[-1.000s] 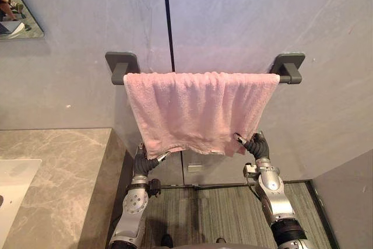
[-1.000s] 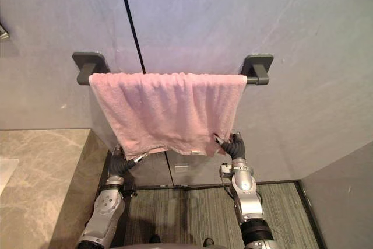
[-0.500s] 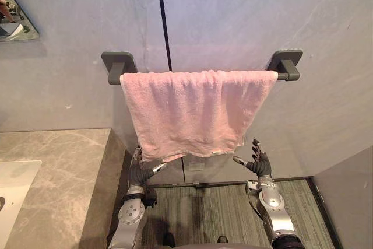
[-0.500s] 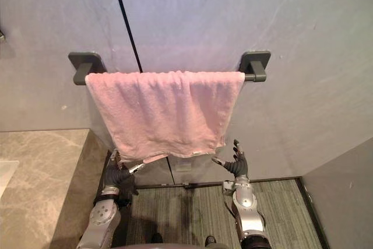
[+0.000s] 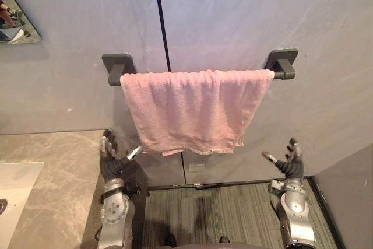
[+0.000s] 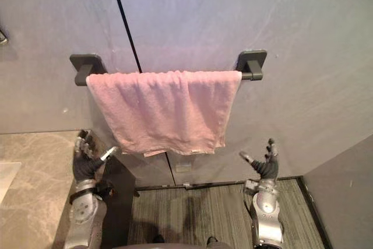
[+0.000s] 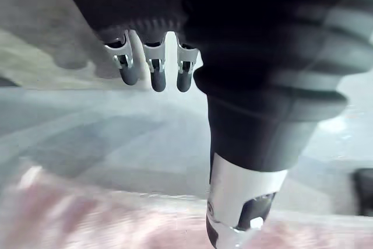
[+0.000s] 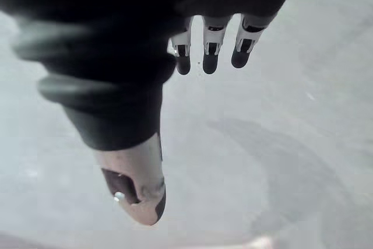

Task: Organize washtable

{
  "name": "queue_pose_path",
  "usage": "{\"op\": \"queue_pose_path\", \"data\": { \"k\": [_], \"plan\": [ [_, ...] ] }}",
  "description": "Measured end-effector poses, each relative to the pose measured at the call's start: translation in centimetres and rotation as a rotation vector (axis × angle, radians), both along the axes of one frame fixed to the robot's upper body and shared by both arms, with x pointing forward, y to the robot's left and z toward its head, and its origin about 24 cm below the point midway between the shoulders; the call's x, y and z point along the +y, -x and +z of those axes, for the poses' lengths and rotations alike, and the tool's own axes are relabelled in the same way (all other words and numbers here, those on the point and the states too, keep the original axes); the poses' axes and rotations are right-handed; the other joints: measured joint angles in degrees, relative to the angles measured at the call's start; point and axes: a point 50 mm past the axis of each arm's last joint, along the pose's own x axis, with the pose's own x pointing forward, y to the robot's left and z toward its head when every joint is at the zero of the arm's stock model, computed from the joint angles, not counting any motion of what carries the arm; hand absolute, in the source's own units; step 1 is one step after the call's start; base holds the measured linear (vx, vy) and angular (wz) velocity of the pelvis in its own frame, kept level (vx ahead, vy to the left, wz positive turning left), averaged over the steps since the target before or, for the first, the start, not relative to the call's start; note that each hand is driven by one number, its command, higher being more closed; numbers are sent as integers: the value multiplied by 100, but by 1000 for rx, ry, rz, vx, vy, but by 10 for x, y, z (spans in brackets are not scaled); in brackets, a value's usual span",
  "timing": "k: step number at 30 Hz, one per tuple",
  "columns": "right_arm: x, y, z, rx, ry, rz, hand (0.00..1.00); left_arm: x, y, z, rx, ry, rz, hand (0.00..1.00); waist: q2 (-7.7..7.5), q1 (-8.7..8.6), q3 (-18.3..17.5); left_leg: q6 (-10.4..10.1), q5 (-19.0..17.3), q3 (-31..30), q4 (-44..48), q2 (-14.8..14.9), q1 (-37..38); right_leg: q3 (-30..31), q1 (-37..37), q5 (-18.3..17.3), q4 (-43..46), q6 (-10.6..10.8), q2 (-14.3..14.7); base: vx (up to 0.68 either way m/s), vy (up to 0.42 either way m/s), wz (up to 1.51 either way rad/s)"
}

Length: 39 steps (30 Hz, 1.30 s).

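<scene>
By the marble counter [image 5: 52, 161] the left hand [image 5: 113, 166] was held up with fingers spread, empty. The pink towel [image 5: 192, 109] lay draped flat over the wall rail [image 5: 278, 74], likely so it hung tidy and could dry. The right hand [image 5: 289, 167] was likewise splayed and empty, both clear of the hem, the hanging apparently done
</scene>
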Motion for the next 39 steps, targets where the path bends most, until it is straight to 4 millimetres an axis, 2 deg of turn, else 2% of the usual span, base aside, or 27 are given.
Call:
{"op": "queue_pose_path", "data": {
  "k": [1, 3, 4, 6, 8, 10, 11, 13, 14, 16, 18, 20, 22, 25, 27, 31, 39],
  "plan": [
    [-1, -1, 7, -29, 8, -1, 0, 1, 0, 6, -28, -5, 4, 0, 0, 0, 0, 0, 0, 2, 0, 0, 0, 2, -1, 0, 2, 0, 0, 0, 0, 0],
    [-1, -4, 36, -163, 44, -3, 0, 5, 3, 34, -163, -30, 38, 0, 2, -3, 0, 0, -2, 20, 2, 2, 1, 19, -15, 0, 8, 0, 2, -14, -9, -4],
    [-2, -4, 41, -186, 50, -5, 0, 5, 4, 39, -187, -36, 40, 0, 3, -1, 0, 0, -3, 23, 2, 2, 1, 22, -17, 0, 10, 0, 2, -11, -10, -4],
    [-3, -3, 68, -314, 79, -20, 0, 8, 10, 65, -311, -70, 68, 0, 8, -3, 2, 2, -4, 38, 4, -1, 10, 33, -18, 0, 17, 0, 0, -5, -4, -2],
    [-3, -2, 87, -409, 92, -25, 0, 10, 15, 81, -392, -83, 93, 0, 20, -3, 9, 4, -6, 57, 4, 0, 28, 52, -17, 0, 33, 1, 1, -14, -7, -6],
    [1, 2, 121, -586, 116, -9, 0, 11, 23, 103, -517, -105, 120, 0, 54, 2, 31, 7, -24, 119, 4, 0, 99, 123, 10, -3, 62, 4, 1, -30, -3, -13],
    [3, 3, 129, -629, 119, -2, 0, 11, 24, 107, -543, -110, 122, 0, 62, 0, 34, 8, -31, 124, 4, -1, 124, 131, 30, -6, 64, 9, 0, -35, -3, -10],
    [12, 11, 157, -812, 98, 61, 0, 8, 33, 123, -643, -122, 114, 0, 71, -7, 34, 11, -37, 135, 4, -5, 169, 149, 38, -31, 117, 8, -3, -36, -7, -3],
    [14, 13, 162, -842, 95, 77, 0, 7, 34, 126, -659, -125, 110, 0, 71, -5, 34, 11, -37, 136, 4, -4, 175, 152, 39, -33, 122, 8, -3, -38, -11, -2],
    [30, 19, 181, -993, 27, 227, 0, 3, 39, 135, -733, -93, 64, 0, 78, -12, 30, 11, -36, 140, 4, -5, 213, 160, 41, -59, 180, 13, -4, -43, -15, -1],
    [38, 19, 188, -1056, -26, 322, 0, -2, 39, 138, -761, -59, -2, 0, 78, -9, 28, 11, -36, 138, 4, -6, 233, 159, 39, -62, 183, 14, -4, -46, -12, 0],
    [50, 17, 189, -1082, -106, 443, 0, -10, 35, 138, -767, -10, -105, 0, 81, -6, 27, 11, -36, 137, 3, -6, 247, 160, 41, -72, 198, 12, -4, -50, -14, 1],
    [71, 13, 189, -1082, -228, 646, 0, -26, 29, 136, -766, 89, -289, 0, 91, -2, 20, 11, -34, 135, 3, -8, 248, 160, 36, -81, 230, 14, -6, 0, 0, 0],
    [91, 11, 185, -1041, -304, 861, 0, -45, 25, 132, -745, 163, -494, 0, 89, 1, 16, 12, -33, 132, 4, -9, 248, 159, 39, -100, 275, 20, -7, 0, 0, 0],
    [105, 9, 177, -951, -334, 1019, 0, -60, 17, 125, -690, 199, -675, 0, 88, 4, 11, 13, -32, 132, 4, -10, 249, 159, 40, -100, 279, 20, -7, 0, 0, 0],
    [118, 1, 151, -729, -345, 1210, 0, -77, 11, 106, -547, 170, -911, 0, 84, -17, 7, 13, -32, 154, 4, -9, 266, 183, 39, -100, 289, 20, -4, -12, -7, -2],
    [129, -4, 109, -430, -336, 1347, 0, -82, 7, 85, -421, 155, -1012, 0, 79, -3, 4, 13, -33, 194, 3, -8, 311, 226, 23, -100, 301, 20, -2, -25, -9, -2]
  ]
}}
